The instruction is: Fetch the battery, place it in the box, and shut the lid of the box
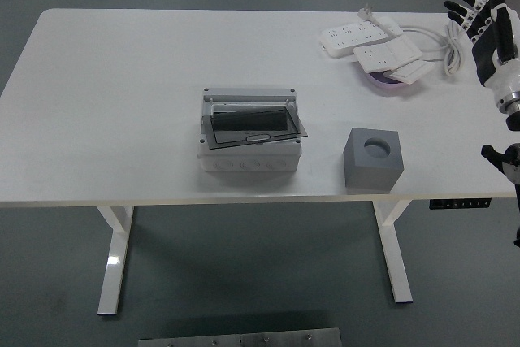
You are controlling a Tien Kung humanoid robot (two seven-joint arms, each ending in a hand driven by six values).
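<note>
Box (249, 140), a grey junction enclosure, sits near the middle of the white table (122, 79), slightly toward the near edge. Its dark tinted lid (253, 127) lies tilted across the opening, askew, not seated flat. No battery can be made out from this view. Grey cube (373, 159) with a round hole in its top stands at 3 o'clock from the box, close to the near edge, apart from it. At 2 o'clock, toward the far right corner: two white power strips (366, 38) with a looped cable (443, 42), one strip resting over a purple dish (390, 83). Right hand (479, 14) hovers off the table's right end, fingers spread wide, holding nothing. Left arm not seen.
</note>
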